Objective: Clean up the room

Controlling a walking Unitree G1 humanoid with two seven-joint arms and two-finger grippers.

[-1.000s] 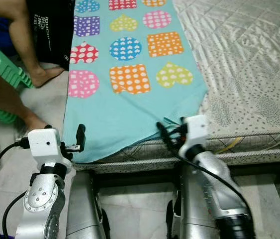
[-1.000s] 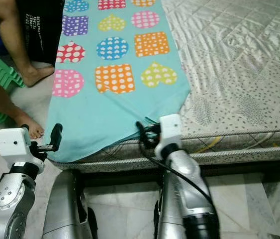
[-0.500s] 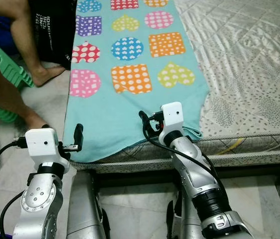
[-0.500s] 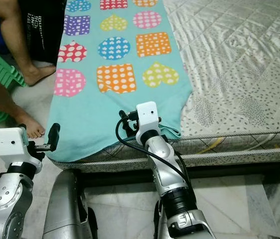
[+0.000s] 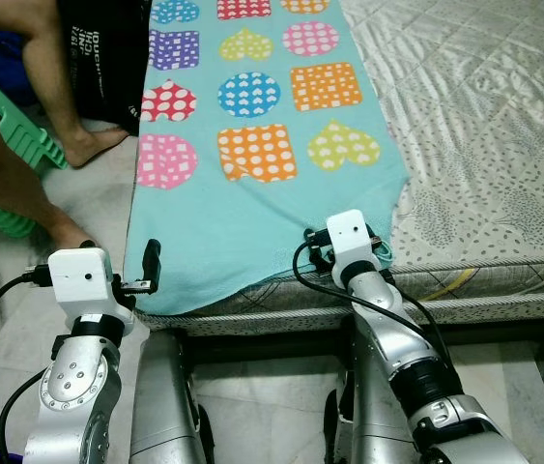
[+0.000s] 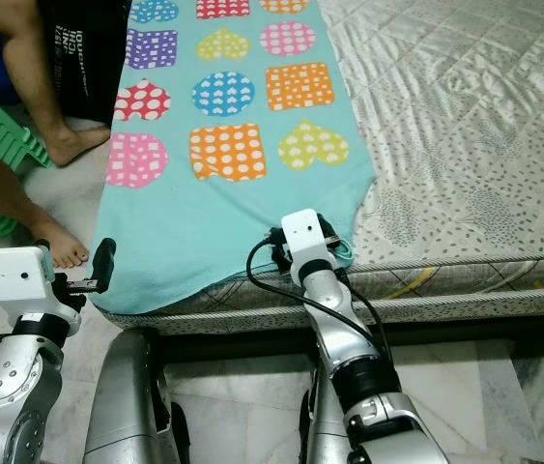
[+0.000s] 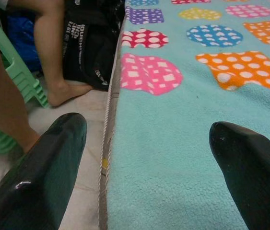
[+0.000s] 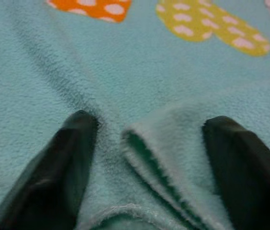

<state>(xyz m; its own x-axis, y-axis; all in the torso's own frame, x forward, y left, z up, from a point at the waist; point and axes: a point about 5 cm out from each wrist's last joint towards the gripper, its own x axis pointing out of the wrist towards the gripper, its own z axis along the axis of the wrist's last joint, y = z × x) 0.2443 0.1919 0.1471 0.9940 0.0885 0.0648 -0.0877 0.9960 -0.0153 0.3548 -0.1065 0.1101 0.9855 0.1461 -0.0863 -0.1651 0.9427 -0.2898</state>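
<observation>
Turquoise fleece, printed with bright dotted hearts and squares, covers the left strip of the bed [image 5: 503,126]: this blanket [image 5: 243,208] hangs slightly over the near edge and the left side. At far left a person's bare legs [image 5: 20,145] and a green chair [image 5: 6,135] crowd the floor. The left gripper [image 7: 149,158] hovers at the blanket's near-left corner, jaws apart, one finger off the bed's side. The right gripper [image 8: 149,143] has drifted back rightward along the near edge since half a second ago, and now sits with jaws apart astride a folded-up hem, likely readying a pinch for folding. The bed's right side offers open room.
</observation>
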